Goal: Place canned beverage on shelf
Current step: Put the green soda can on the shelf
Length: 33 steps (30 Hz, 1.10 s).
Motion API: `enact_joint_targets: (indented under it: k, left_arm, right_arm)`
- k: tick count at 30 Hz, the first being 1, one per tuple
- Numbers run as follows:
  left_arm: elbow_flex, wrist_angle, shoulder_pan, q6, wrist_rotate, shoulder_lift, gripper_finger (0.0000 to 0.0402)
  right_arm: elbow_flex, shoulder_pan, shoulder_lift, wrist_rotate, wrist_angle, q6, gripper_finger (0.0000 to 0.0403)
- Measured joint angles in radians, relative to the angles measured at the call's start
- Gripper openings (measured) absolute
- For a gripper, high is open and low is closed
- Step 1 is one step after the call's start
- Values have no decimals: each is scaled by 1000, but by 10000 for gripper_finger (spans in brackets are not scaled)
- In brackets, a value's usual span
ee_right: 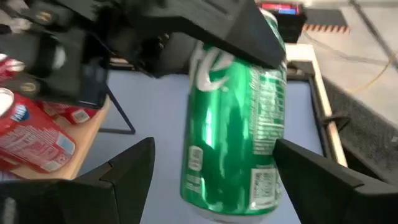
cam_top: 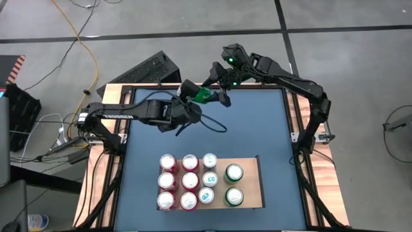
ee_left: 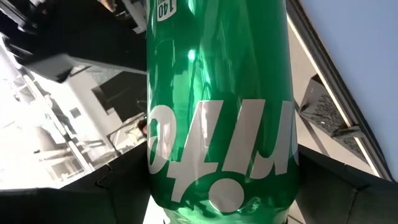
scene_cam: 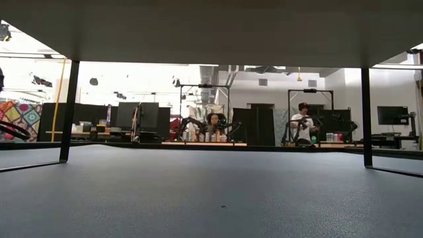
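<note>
A green can [cam_top: 204, 95] is held in the air over the far part of the blue table mat [cam_top: 257, 129], between my two grippers. My left gripper [cam_top: 192, 91] comes from the table's left and is shut on the can, which fills the left wrist view [ee_left: 217, 106]. My right gripper [cam_top: 220, 84] comes from the far right and is open. Its two fingers [ee_right: 127, 174] stand on either side of the can [ee_right: 233, 124]; I cannot tell whether they touch it. The pale tan shelf board [cam_top: 250, 169] lies near the front with several cans standing on it. The low view shows neither the can nor a gripper. My left gripper pinches the green can's side wall [ee_left: 161, 155] between its two fingers, which lie across the can near one end. In the right wrist view its dark finger [ee_right: 249, 31] covers the can's upper end. The can is lifted clear of the table.
On the shelf board stand several red cans [cam_top: 178, 180], pale blue-marked cans [cam_top: 208, 178] and two green cans [cam_top: 233, 183]; a bare strip of the board [cam_top: 252, 193] lies to their right. The wooden table frame [cam_top: 299, 129] with black rails borders the mat.
</note>
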Motion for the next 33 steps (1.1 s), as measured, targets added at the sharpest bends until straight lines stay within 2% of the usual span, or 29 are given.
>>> enact_joint_targets:
  k: [10, 17, 26, 33]
  left_arm:
    - [-1, 114, -20, 94, 27, -1, 296]
    - [-1, 131, -28, 148, 66, -2, 296]
    - [-2, 138, -27, 167, 112, -2, 296]
    - [-2, 134, -30, 167, 108, -1, 296]
  right_arm:
    - [0, 4, 49, -59, 18, 6, 329]
    - [-3, 13, 51, -58, 15, -29, 328]
    - [-2, 16, 68, -71, -9, -46, 300]
    - [-2, 33, 68, -62, -12, -73, 291]
